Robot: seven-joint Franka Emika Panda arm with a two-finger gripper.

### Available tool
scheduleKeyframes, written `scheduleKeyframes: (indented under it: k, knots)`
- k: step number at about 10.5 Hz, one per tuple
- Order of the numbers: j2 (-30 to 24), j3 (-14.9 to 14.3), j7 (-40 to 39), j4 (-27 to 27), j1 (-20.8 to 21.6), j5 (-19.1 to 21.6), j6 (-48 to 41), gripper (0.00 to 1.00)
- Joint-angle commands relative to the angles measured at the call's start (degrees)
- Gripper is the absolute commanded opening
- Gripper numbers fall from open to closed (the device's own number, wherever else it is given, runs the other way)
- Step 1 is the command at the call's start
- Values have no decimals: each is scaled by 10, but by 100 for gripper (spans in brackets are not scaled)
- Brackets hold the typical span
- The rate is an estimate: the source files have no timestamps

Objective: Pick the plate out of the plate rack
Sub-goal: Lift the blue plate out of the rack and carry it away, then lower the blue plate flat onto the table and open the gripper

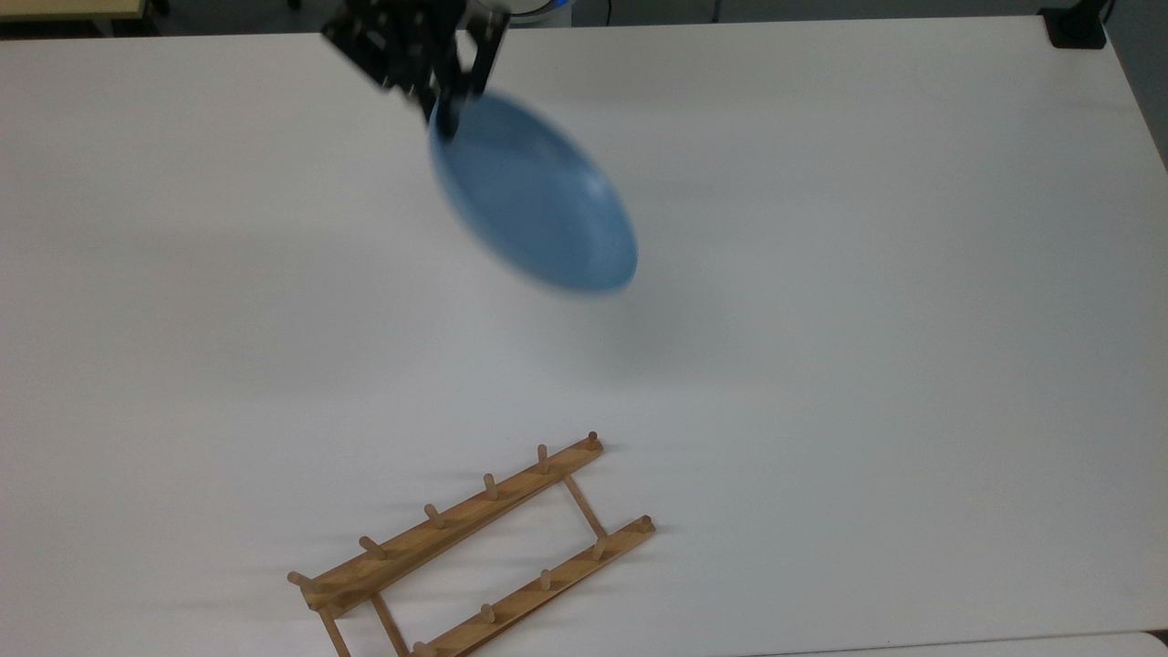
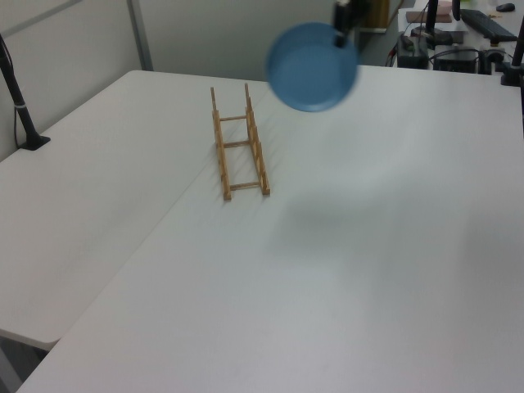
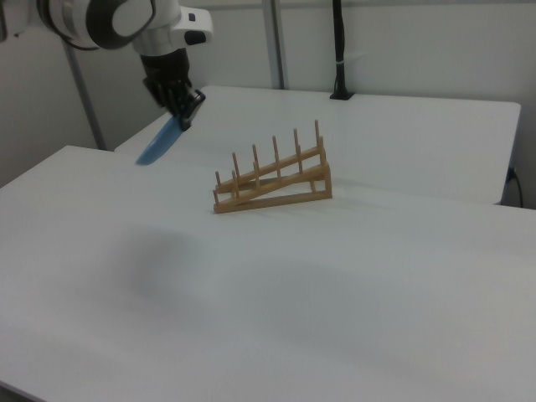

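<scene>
Well, arm: I saw it cut off above the top view's edge.
Gripper (image 1: 440, 108): clamped on the blurred plate (image 1: 538, 196), held high, well apart from the rack (image 1: 474, 547).

white tables (image 1: 821, 365), poss. partition wall (image 3: 419, 42)

Your gripper (image 1: 444, 108) is hanging high above the table (image 1: 821, 365), fingers pointing down and pinching the upper rim of the plate (image 1: 534, 196). In the right view your white wrist (image 3: 159, 25) is angling downward.
</scene>
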Motion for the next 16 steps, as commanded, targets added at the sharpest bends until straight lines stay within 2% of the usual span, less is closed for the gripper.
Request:
scheduleKeyframes:
  k: [1, 3, 4, 8, 10, 13, 15, 16]
  knots:
    - [-15, 0, -166, -38, -40, 68, -192, 0]
    - [-15, 0, -256, -114, -78, 121, -193, 0]
    - [-15, -1, -294, -150, -79, 122, -174, 0]
    - [-1, 0, -330, -273, -69, 121, 12, 0]
    - [29, 2, -330, -299, -60, 121, 69, 0]
    - [87, 1, -324, -303, -39, 121, 128, 0]
    - [94, 1, -323, -302, -37, 121, 136, 1]
    - [94, 1, -319, -297, -40, 121, 131, 57]
